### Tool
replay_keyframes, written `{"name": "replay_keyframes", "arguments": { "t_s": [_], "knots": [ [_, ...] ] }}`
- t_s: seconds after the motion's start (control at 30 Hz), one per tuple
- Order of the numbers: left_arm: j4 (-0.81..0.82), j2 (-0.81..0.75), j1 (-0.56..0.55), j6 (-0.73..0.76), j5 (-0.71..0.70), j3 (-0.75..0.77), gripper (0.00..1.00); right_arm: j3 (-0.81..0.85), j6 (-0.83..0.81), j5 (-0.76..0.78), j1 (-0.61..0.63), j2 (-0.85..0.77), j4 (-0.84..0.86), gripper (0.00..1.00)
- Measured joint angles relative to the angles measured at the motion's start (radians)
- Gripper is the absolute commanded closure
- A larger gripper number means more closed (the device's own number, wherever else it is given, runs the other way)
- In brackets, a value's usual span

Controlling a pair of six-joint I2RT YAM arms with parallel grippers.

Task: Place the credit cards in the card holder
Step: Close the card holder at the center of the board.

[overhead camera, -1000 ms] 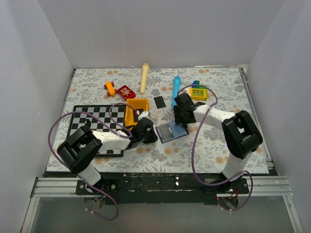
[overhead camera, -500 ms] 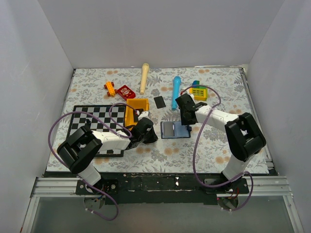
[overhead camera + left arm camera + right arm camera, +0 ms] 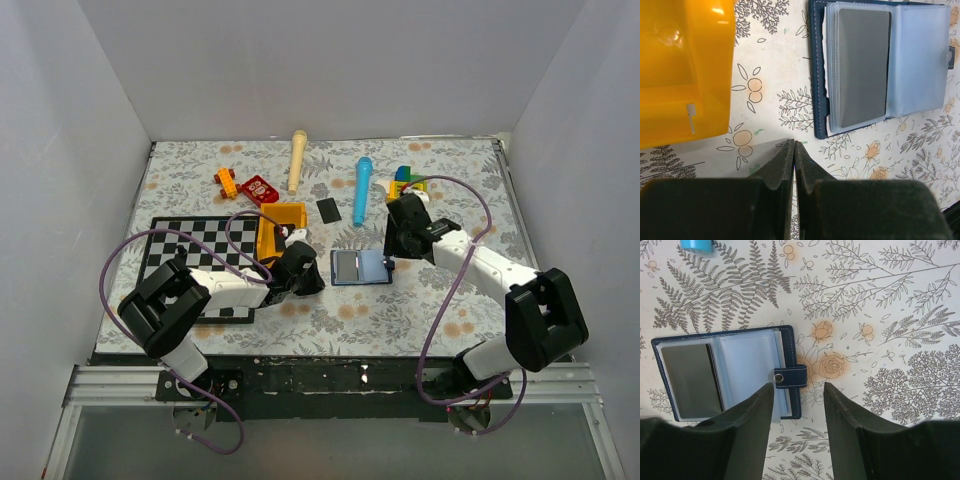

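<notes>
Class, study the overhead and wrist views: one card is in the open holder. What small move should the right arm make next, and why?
Probably lower the right gripper back to the card holder's right edge, by its strap. Its jaws are open and empty, the first card already sits in a clear pocket, and the left gripper is shut.
</notes>
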Motion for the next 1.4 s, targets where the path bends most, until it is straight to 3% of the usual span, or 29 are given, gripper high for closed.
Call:
{"name": "replay_keyframes", "arguments": {
  "t_s": [0.37, 0.67, 0.93, 1.13, 1.3, 1.4],
  "knots": [
    [-0.023, 0.007, -0.001, 0.008, 0.000, 0.019, 1.00, -0.070, 0.051, -0.144, -0.060, 0.036, 0.017, 0.53],
    [-0.028, 0.008, -0.001, 0.008, 0.000, 0.021, 1.00, -0.071, 0.051, -0.171, -0.061, 0.062, 0.046, 0.63],
    [-0.028, 0.008, -0.001, 0.008, 0.000, 0.021, 1.00, -0.082, 0.048, -0.172, -0.061, 0.094, 0.058, 0.64],
    [-0.037, 0.011, -0.001, 0.010, 0.000, 0.028, 1.00, -0.082, 0.047, -0.170, -0.061, 0.097, 0.060, 0.63],
    [-0.039, 0.011, -0.001, 0.011, 0.000, 0.028, 1.00, -0.085, 0.045, -0.170, -0.061, 0.110, 0.075, 0.49],
    [-0.039, 0.011, -0.001, 0.011, 0.000, 0.028, 1.00, -0.094, 0.045, -0.166, -0.061, 0.112, 0.097, 0.46]
  ]
}}
